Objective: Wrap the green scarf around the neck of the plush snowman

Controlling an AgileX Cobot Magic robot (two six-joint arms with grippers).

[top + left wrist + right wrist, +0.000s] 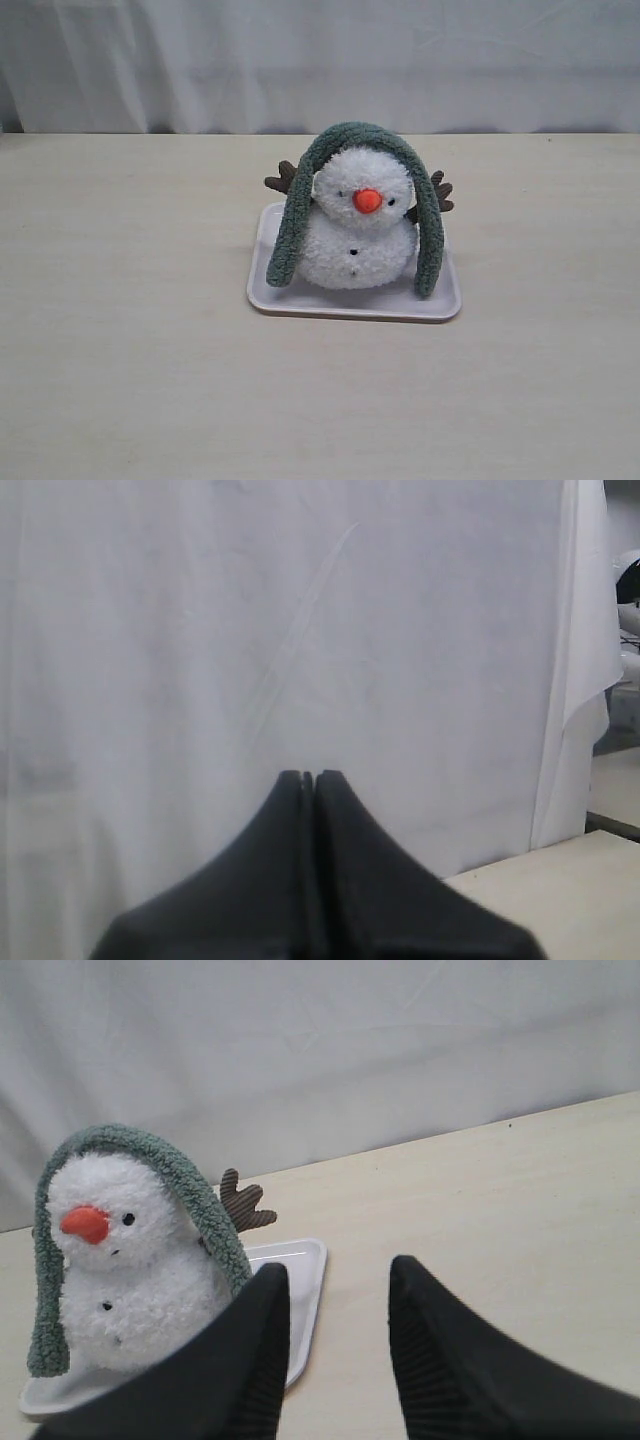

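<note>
Left gripper (308,773) closed, empty; right gripper (338,1265) parted, empty; pale tabletop (120,350), white curtain (300,60) behind.

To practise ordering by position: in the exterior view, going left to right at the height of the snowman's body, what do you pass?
Tray's left rim → scarf's left end → snowman's body → scarf's right end → tray's right rim.

Tabletop (120,380): pale beige, matte, faint wood grain. Directly on it: one white rectangular tray (350,304), rounded corners, lying flat near the tabletop's middle.
</note>
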